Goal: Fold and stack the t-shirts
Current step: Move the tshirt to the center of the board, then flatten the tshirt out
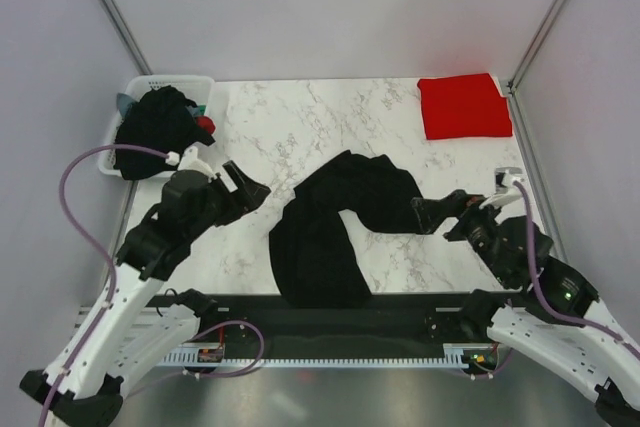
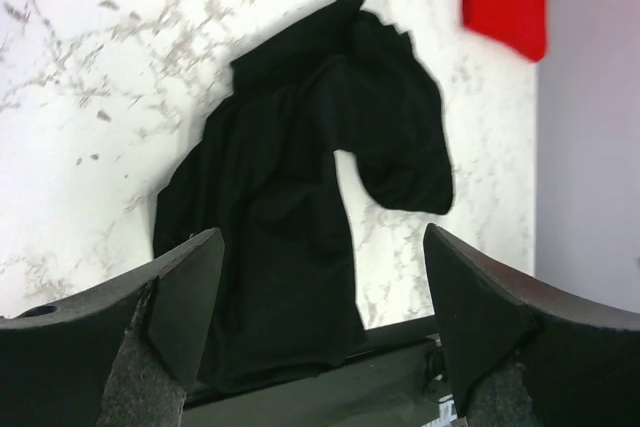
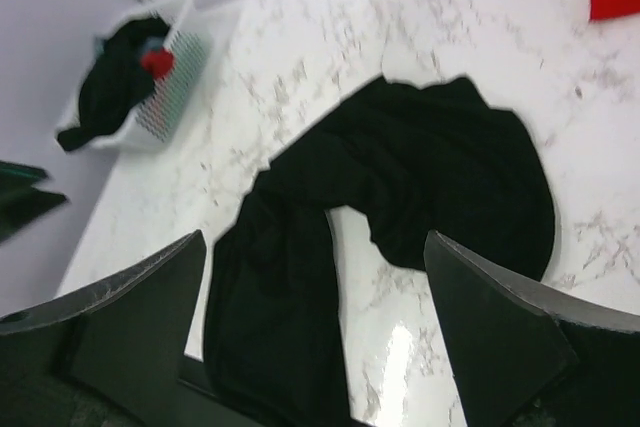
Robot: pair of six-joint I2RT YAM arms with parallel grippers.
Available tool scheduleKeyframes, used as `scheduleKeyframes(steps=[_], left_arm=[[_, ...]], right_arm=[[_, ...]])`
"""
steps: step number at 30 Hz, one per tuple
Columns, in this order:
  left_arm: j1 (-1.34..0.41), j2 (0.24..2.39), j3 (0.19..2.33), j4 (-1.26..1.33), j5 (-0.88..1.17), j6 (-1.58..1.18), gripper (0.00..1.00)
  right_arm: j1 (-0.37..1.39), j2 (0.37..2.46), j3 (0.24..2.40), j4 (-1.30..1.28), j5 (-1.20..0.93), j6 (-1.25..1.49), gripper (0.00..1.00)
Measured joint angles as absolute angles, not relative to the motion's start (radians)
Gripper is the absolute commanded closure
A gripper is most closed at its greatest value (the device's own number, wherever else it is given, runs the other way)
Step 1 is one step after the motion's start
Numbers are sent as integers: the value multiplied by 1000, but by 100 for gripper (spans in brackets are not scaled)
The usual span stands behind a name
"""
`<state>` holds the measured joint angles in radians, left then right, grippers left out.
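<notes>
left pincer (image 1: 250,187) and right pincer (image 1: 436,217) both gape wide, empty. crumpled black t-shirt (image 1: 330,227) lies mid-worktop (image 1: 270,127), reaching the near edge; red t-shirt (image 1: 463,107) far right corner. only the top and right wrist views show the far-left basket (image 1: 185,80).

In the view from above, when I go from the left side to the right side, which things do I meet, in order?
White basket → left hand → black t-shirt → red t-shirt.
</notes>
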<state>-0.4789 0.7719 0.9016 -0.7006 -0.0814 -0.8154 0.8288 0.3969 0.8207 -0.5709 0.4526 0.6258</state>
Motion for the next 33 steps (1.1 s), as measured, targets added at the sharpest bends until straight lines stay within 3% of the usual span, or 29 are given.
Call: scheduleKeyframes(steps=[3, 8, 13, 17, 22, 33], left_arm=[[-479, 696, 916, -699, -80, -814, 16], [-479, 742, 917, -751, -81, -790, 19], [-479, 746, 920, -858, -135, -732, 20], [-479, 675, 924, -923, -202, -698, 19], [-479, 550, 898, -949, -244, -696, 18], [-479, 359, 827, -934, -262, -694, 17]], right_arm=[[828, 472, 766, -589, 368, 637, 2], [852, 662, 614, -554, 173, 689, 5], [1051, 844, 595, -557, 180, 743, 5], [1204, 1075, 754, -564, 270, 756, 7], [1320, 1440, 1023, -542, 364, 755, 17], [1344, 1874, 1335, -561, 405, 710, 29]])
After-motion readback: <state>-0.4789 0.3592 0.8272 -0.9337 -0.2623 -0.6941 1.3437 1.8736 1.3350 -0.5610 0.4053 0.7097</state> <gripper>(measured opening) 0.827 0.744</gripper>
